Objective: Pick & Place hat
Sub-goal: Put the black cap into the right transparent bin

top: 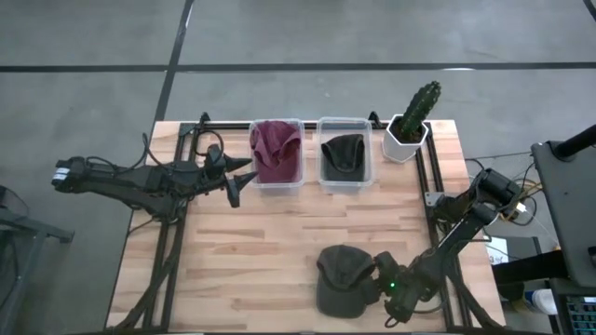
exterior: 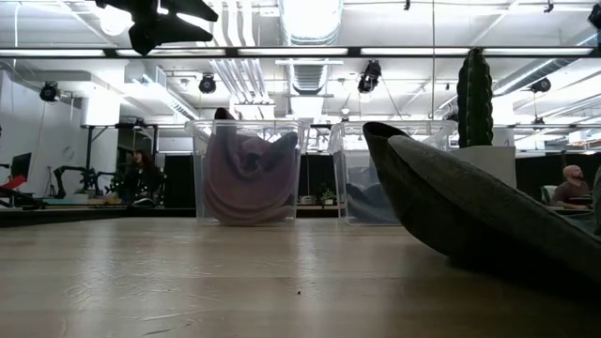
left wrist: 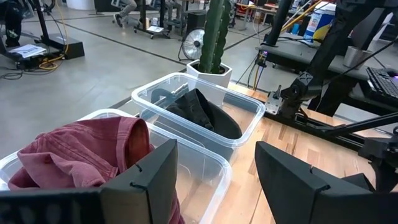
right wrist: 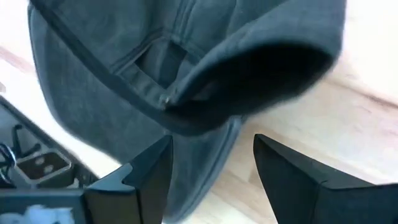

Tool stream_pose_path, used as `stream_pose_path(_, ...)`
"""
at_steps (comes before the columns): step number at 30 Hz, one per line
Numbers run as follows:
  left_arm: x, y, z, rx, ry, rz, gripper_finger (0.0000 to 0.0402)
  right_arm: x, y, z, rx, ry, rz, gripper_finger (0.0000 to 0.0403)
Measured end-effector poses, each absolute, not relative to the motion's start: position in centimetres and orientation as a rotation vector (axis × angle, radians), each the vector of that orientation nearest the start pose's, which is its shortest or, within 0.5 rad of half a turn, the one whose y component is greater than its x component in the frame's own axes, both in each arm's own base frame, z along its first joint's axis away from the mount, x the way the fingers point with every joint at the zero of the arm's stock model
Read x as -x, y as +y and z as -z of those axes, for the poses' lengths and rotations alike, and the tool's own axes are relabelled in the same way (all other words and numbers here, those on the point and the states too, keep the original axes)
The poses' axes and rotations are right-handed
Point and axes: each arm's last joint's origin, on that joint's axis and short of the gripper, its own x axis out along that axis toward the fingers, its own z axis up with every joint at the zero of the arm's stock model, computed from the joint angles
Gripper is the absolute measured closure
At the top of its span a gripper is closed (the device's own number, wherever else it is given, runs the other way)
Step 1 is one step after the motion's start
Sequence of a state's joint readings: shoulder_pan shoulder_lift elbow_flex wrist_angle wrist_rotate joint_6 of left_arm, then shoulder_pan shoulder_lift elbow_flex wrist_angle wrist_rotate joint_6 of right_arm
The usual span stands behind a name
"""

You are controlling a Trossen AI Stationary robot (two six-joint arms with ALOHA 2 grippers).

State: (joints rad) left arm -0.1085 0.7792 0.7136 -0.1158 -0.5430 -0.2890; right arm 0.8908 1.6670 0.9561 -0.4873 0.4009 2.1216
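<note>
A: Where does the grey-green hat lie?

B: On the bare wood near the desk's front edge, right of centre. From table height it fills the right of the scene, its brim tilted up off the surface.

A: And the right gripper?

B: Low at the hat's right side, close to the front right corner. Its fingers are spread apart and empty; the hat's back opening and strap sit just ahead of them, not between them.

A: The left gripper?

B: Near the back left part of the desk, held above the surface just left of the first clear bin. Its two fingers stand apart with nothing between them.

A: What do the bins hold?

B: The first bin holds a crumpled maroon hat. The second bin, directly to its right along the back edge, holds a dark hat. The bins stand side by side, close together.

A: Anything else on the desk?

B: A tall green cactus in a white pot at the back right corner, just beside the second bin.

A: Beyond the desk?

B: A person sits far off at the left, another at the right.
</note>
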Motion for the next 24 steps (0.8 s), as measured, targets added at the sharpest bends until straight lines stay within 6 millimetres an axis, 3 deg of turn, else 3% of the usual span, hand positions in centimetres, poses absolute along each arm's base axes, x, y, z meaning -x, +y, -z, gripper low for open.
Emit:
stream_pose_path(16,-17.1,-0.4,-31.2,0.232,0.146,-0.461,0.0193,-21.2,22.5,-13.3,-1.208,0.808,0.679,0.019)
stream_pose_path(20,-17.1,-0.4,-31.2,0.232,0.149,-0.461,0.0193,-21.4,22.5,-13.0,-1.223,0.772,0.68,0.0218)
stream_pose_path(24,-17.1,-0.4,-31.1,0.231,0.154,-0.462,0.0193,-21.3,22.4,-13.1,-1.225,0.77,0.684,0.0274)
